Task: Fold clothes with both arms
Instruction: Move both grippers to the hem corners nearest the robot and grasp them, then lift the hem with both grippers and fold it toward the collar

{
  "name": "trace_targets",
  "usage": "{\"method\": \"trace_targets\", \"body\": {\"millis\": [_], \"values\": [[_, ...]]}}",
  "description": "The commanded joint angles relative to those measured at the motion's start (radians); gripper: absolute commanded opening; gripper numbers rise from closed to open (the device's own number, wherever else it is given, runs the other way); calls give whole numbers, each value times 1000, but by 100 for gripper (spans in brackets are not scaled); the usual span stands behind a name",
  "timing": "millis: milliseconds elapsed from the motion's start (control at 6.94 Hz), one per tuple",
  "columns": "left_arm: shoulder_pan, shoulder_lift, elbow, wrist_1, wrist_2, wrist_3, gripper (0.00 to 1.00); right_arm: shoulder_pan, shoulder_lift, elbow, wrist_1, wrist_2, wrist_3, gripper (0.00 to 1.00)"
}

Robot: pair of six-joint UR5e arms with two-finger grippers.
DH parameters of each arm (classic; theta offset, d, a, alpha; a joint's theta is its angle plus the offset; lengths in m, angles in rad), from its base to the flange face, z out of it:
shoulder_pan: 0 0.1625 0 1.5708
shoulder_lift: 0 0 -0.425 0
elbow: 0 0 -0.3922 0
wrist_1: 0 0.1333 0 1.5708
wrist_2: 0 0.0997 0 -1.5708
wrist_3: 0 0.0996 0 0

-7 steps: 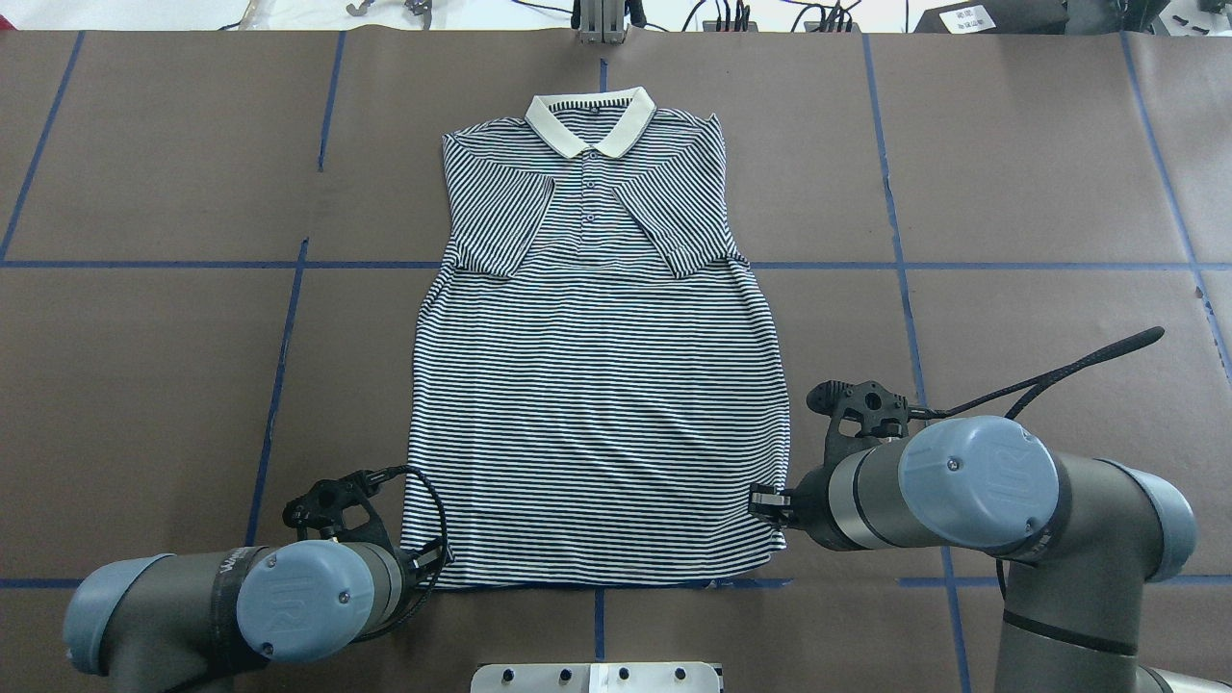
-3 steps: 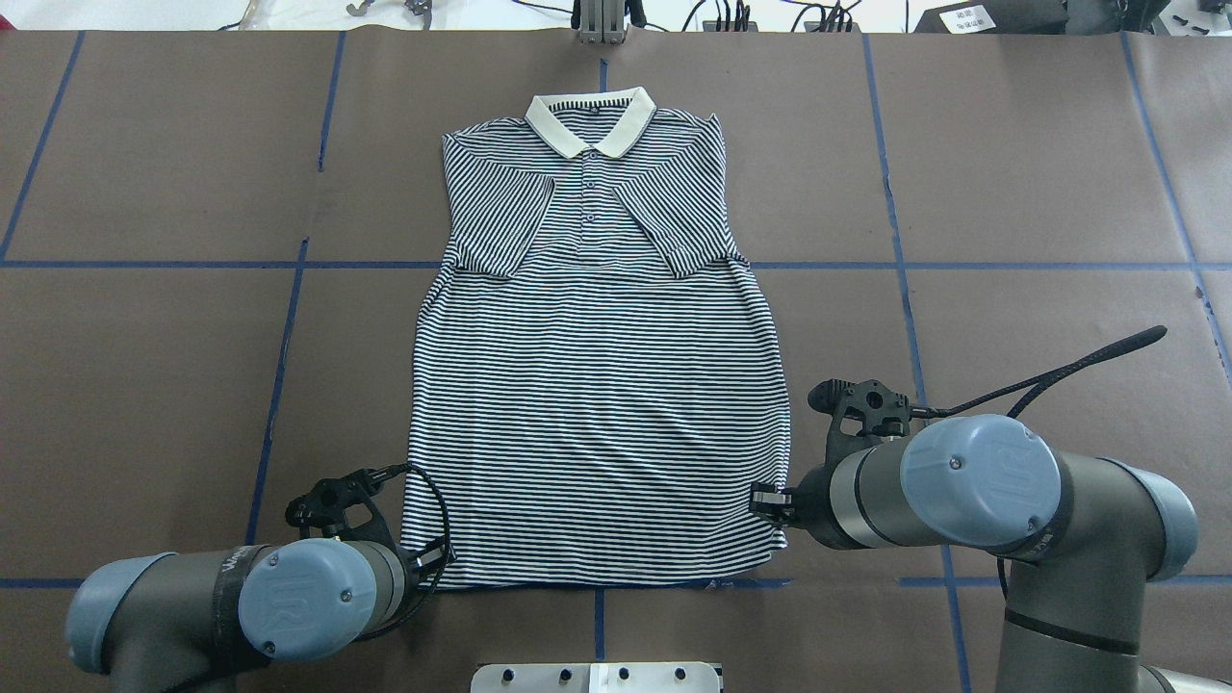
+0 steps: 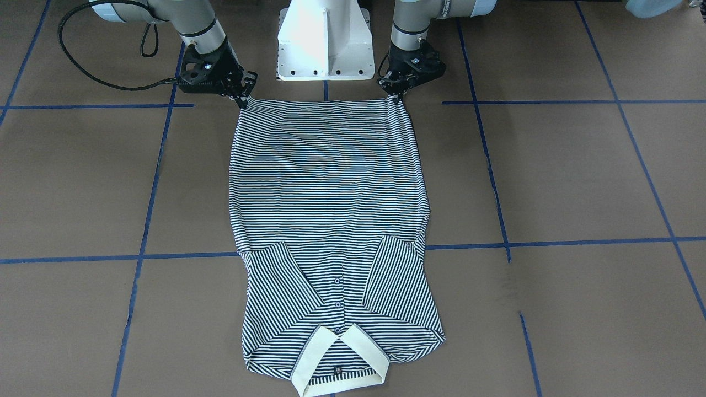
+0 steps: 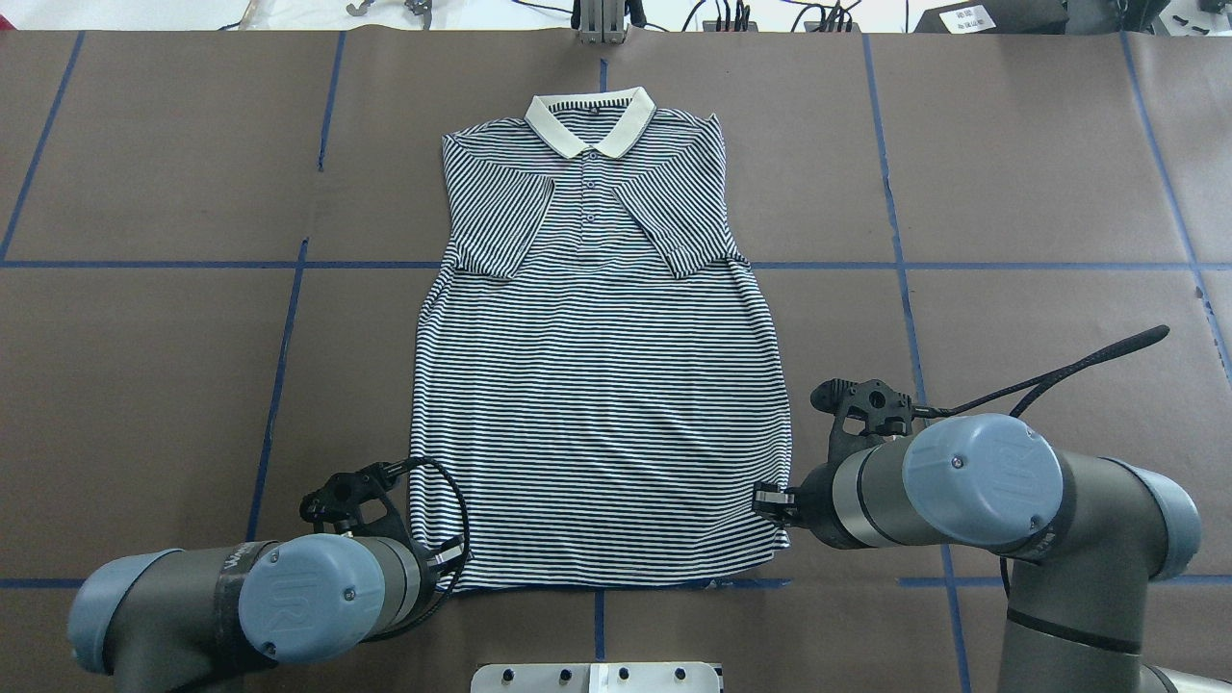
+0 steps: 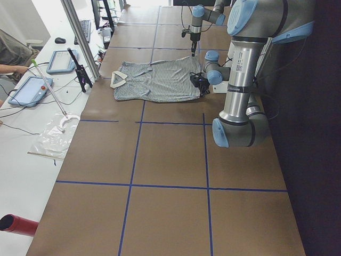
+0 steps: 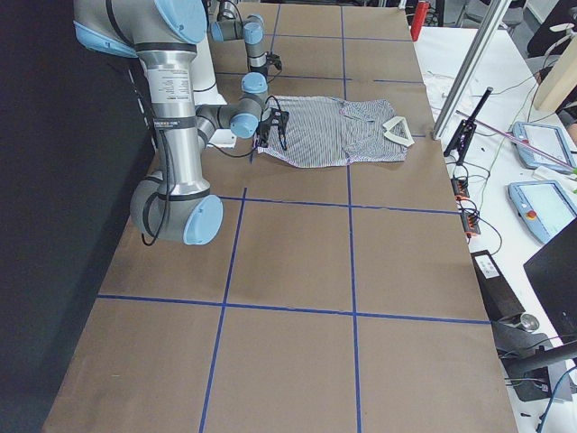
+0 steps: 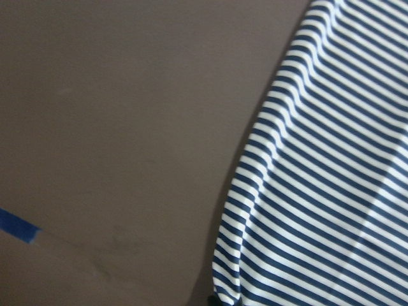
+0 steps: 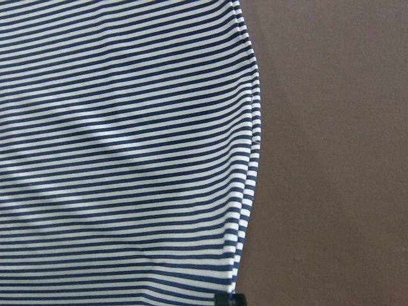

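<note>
The striped polo shirt point(image 4: 597, 385) lies flat on the brown table, front up. Its cream collar point(image 4: 589, 120) is at the far end and both sleeves are folded in over the chest. My left gripper point(image 4: 450, 556) is at the near left hem corner, its fingertips closed on the fabric; in the front view it point(image 3: 396, 95) pinches that corner. My right gripper point(image 4: 765, 500) is at the near right hem corner, also closed on the fabric point(image 3: 242, 99). The wrist views show the edge of the striped cloth point(image 7: 319, 191) point(image 8: 127, 127), brown table beside it and a dark fingertip at the bottom.
The white pedestal base point(image 3: 324, 38) stands just behind the hem between the arms. Blue tape lines point(image 4: 279, 385) grid the brown cover. A metal post point(image 4: 602, 24) stands at the far edge. Tablets and cables point(image 5: 64, 60) lie on a side table.
My left gripper has shifted a little to the right, in over the shirt's near left hem corner. The right arm and the rest of the shirt have barely moved.
</note>
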Motion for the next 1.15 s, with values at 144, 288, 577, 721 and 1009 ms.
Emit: {"method": "trace_targets", "body": {"millis": [144,288,577,721,1009], "values": [[-9,13,-75,44,-1,11,0,86,-27,66,-5,223,-27,0],[-2,14,-151,118,-2,12,0,79,-72,120,-5,255,-27,0],[75,21,-319,267,-16,9,0,68,-89,204,-6,368,-27,0],[121,23,-328,272,-18,0,0,66,-106,241,-6,376,-27,0],[109,12,-318,269,-15,11,0,136,-71,208,-6,344,-155,0]]}}
